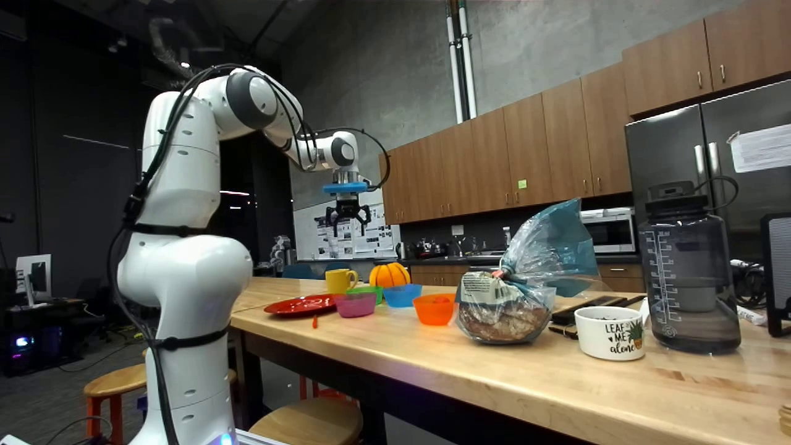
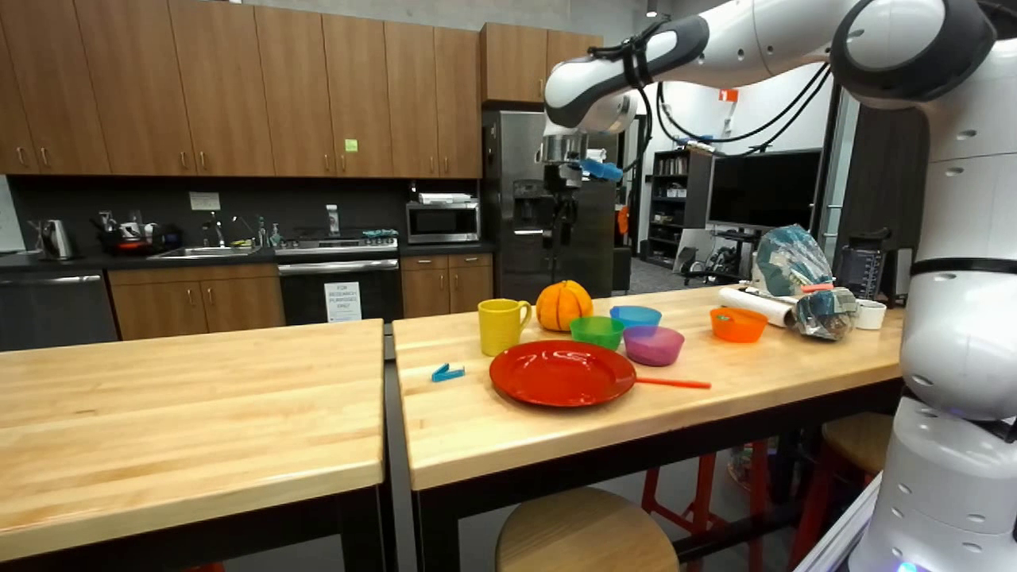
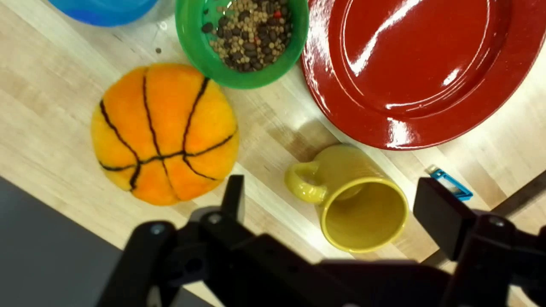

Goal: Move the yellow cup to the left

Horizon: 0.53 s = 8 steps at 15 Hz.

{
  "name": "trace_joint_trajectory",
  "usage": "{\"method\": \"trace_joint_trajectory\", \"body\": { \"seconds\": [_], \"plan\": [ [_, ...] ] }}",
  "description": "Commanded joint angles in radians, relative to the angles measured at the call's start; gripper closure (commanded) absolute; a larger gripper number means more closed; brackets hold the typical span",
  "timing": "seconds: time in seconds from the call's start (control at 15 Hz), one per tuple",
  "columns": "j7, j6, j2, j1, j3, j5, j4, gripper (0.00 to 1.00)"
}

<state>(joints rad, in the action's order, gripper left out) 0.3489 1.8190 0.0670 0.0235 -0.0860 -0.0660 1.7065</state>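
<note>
The yellow cup is a glossy mug with a handle. It stands upright on the wooden table in an exterior view (image 1: 337, 282) and in an exterior view (image 2: 500, 328), behind the red plate. In the wrist view the yellow cup (image 3: 347, 164) shows between the fingers, its handle toward the orange ball. My gripper (image 1: 350, 228) is open and empty, well above the table; it also shows in an exterior view (image 2: 559, 237). In the wrist view the open gripper (image 3: 330, 189) has its fingers spread wider than the cup, touching nothing.
A red plate (image 2: 562, 373), an orange plush ball (image 2: 564, 305) and a green bowl (image 3: 187, 47) of beans surround the cup. A small blue clip (image 2: 447, 373) lies nearby. Purple (image 2: 653, 347), blue (image 2: 636, 315) and orange (image 2: 738, 326) bowls stand further along. A gap separates two tables.
</note>
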Motion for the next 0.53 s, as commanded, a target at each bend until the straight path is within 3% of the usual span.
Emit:
{"method": "trace_joint_trajectory", "body": {
  "seconds": [0.0,0.47],
  "plan": [
    [0.008,0.008,-0.147,-0.031,0.051,-0.059,0.158,0.00],
    [0.017,-0.008,-0.297,-0.054,0.147,-0.062,0.329,0.00]
  ]
}}
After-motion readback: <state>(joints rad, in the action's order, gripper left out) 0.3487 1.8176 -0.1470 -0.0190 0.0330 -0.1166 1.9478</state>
